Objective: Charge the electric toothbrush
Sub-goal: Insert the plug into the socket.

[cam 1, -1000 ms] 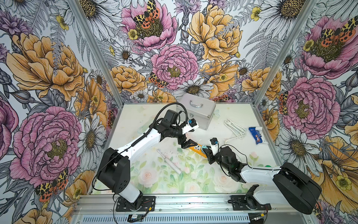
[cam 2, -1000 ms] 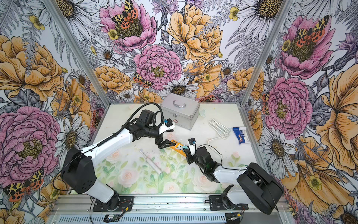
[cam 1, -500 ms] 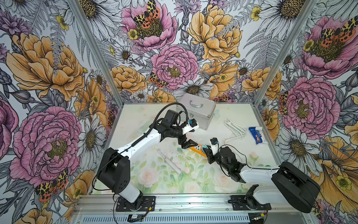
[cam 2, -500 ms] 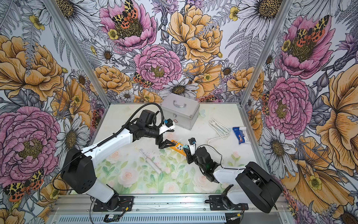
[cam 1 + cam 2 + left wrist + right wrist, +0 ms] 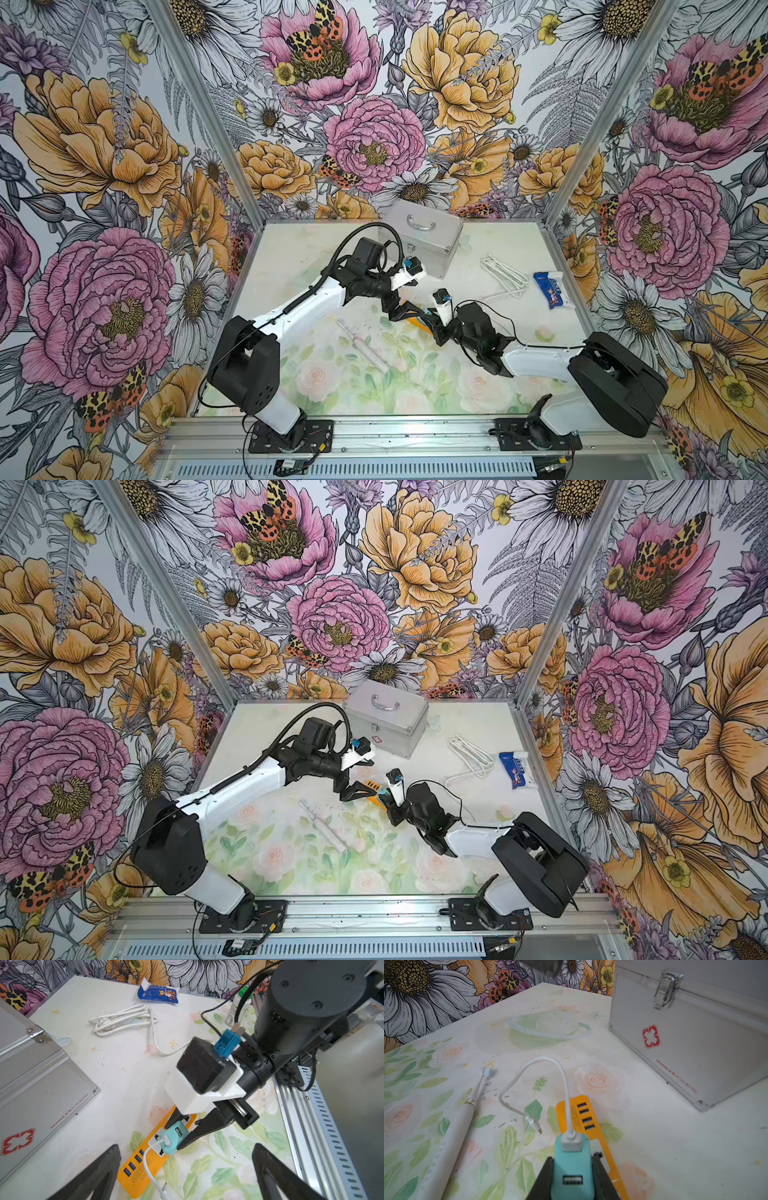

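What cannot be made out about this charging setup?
Pins of the teal adapter: both wrist views, under its body and the right tool.
Base of the electric toothbrush: cut off by right wrist view's edge; too small in top views.
orange power strip: top views, mostly under left tool and right tool.

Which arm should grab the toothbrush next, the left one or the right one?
Left, probably. Its hand is open and empty, on the side where the electric toothbrush lies. The right hand is shut on the teal charger on the orange power strip, so it is busy.
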{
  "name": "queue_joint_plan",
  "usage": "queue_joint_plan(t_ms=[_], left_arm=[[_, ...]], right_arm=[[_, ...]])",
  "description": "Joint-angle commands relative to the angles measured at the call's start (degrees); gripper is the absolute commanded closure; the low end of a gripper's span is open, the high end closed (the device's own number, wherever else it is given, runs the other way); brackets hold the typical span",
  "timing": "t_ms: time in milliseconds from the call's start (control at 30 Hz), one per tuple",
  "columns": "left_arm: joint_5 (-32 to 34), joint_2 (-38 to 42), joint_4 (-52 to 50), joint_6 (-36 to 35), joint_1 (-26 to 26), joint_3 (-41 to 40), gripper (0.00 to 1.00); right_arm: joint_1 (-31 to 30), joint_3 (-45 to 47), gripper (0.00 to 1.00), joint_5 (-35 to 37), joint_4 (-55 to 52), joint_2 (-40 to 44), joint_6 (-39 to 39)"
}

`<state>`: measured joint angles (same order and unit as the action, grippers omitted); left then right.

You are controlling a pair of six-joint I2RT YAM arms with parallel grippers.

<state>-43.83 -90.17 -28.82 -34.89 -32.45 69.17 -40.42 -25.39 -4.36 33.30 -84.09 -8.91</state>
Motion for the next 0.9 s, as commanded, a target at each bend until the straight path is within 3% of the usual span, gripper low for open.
queue_joint_plan(t_ms=[0, 200, 533, 867], left_arm=[[-1.88, 2.04, 0.70, -0.90, 0.48, -1.04, 0.01], [-1.78, 2.78, 0.69, -0.81, 0.45, -1.64, 0.01], [-2.22, 2.83, 0.70, -0.80, 0.40, -1.67, 0.01], [-2.36, 2.37, 0.76, -0.97, 0.41, -1.31, 0.01]], right_arm=[[0.39, -2.33, 1.00, -1.88, 2.42, -3.45, 1.26], [1.56, -3.16, 1.00, -2.43, 5.64, -7.03, 1.67], [2.42, -3.44, 1.00, -3.07, 1.23, -3.27, 4.90], [2.46, -1.25, 1.00, -4.52, 2.84, -6.35, 3.26]])
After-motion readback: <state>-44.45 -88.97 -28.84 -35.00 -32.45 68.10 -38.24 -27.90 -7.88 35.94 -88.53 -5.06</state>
